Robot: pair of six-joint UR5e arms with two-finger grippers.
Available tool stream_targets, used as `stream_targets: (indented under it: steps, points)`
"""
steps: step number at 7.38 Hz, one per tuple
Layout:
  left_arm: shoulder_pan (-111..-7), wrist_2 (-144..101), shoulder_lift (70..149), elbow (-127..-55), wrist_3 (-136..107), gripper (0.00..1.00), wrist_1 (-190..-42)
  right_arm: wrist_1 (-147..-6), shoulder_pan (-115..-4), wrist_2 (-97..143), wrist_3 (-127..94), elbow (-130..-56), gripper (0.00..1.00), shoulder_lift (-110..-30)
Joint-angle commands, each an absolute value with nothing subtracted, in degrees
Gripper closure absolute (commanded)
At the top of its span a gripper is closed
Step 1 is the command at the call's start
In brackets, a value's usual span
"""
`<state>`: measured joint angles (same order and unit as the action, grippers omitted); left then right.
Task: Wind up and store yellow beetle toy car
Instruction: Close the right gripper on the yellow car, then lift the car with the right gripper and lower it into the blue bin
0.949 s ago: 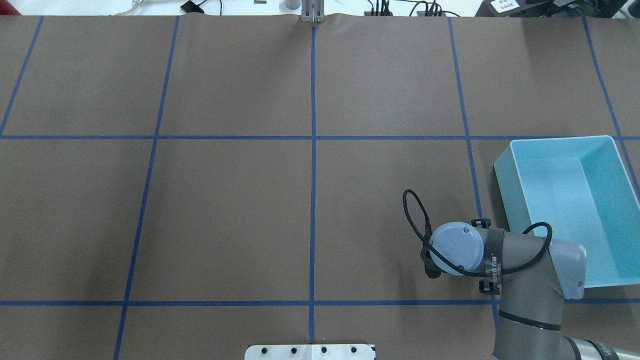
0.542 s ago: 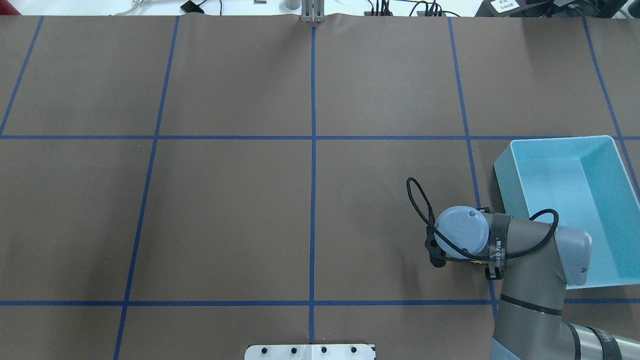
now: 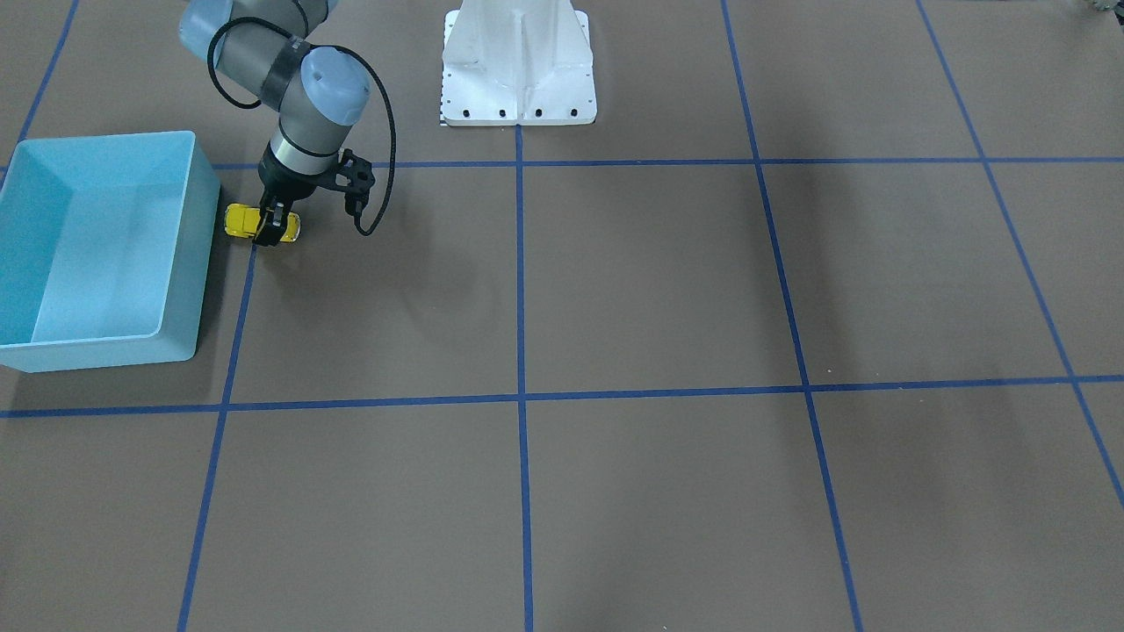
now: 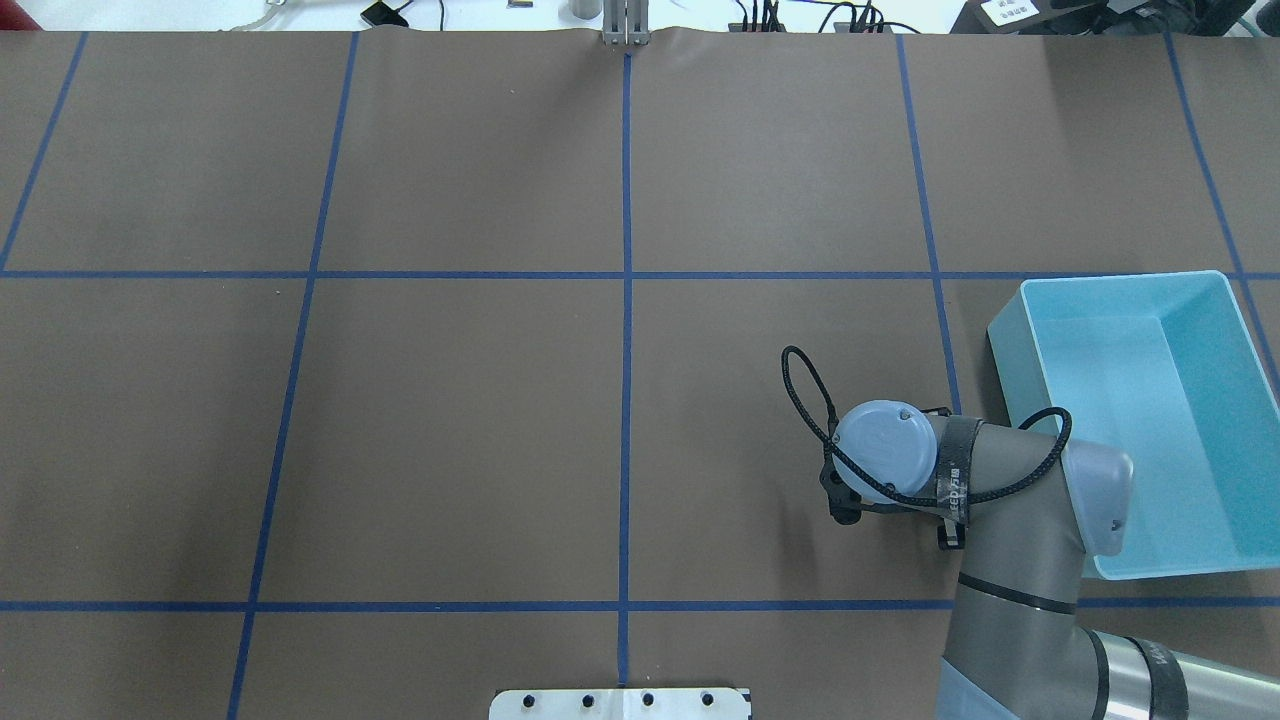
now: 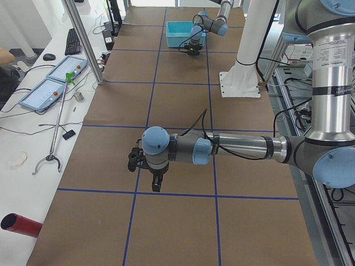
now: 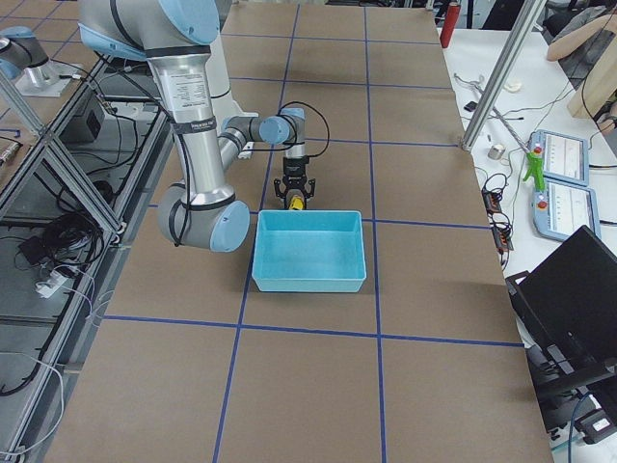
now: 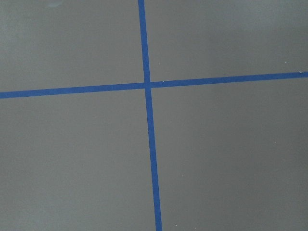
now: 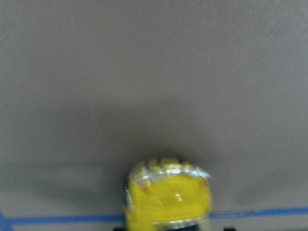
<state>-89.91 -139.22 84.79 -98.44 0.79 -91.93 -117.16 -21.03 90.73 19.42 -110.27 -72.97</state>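
Observation:
The yellow beetle toy car [image 3: 241, 219] stands on the brown table, just beside the light blue bin [image 3: 198, 263]. My right gripper [image 3: 274, 232] points down and its fingers are closing on the car's sides. The right wrist view shows the car's blurred yellow end [image 8: 168, 202] low in the middle. In the overhead view the right wrist [image 4: 885, 465] hides the car. The bin [image 4: 1004, 345] is empty. My left gripper [image 5: 156, 185] shows only in the exterior left view, over bare table, and I cannot tell whether it is open or shut.
The white robot base plate [image 3: 518, 83] sits at the table's near-robot edge. Blue tape lines [image 7: 147, 85] grid the brown table. The bin's long wall [image 6: 308, 280] lies close to the right arm's elbow side.
In the overhead view the right wrist first moved away from the robot, then to the left, away from the bin. The bin has not moved.

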Motion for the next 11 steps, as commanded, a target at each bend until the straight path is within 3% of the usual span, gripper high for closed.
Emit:
stream_targets:
  steps: [1, 2, 3, 5, 8, 11]
  points:
    - [-89.9, -139.2, 84.7, -98.4, 0.8, 0.0, -91.9, -117.2, -21.4, 92.1, 19.5, -110.6, 0.69, -72.5]
    - [-89.9, -139.2, 84.7, -98.4, 0.8, 0.0, -91.9, -117.3, -22.0, 92.8, 19.6, -111.0, 0.81, -72.5]
    - [-89.9, -139.2, 84.7, -98.4, 0.8, 0.0, -91.9, -117.3, -22.1, 93.2, 19.6, -111.2, 0.83, -72.6]
    - [-89.9, -139.2, 84.7, -98.5, 0.8, 0.0, -91.9, -118.4, -25.6, 95.3, 19.9, -111.5, 1.0, -72.1]
    - [-90.0, -139.1, 84.7, -98.5, 0.8, 0.0, -91.9, -129.1, -38.3, 101.5, 29.6, -115.0, 1.0, -65.6]
    - [-90.0, -139.2, 84.7, -98.5, 0.8, 0.0, -91.9, -131.0, -43.8, 102.3, 32.5, -117.8, 1.0, -68.1]
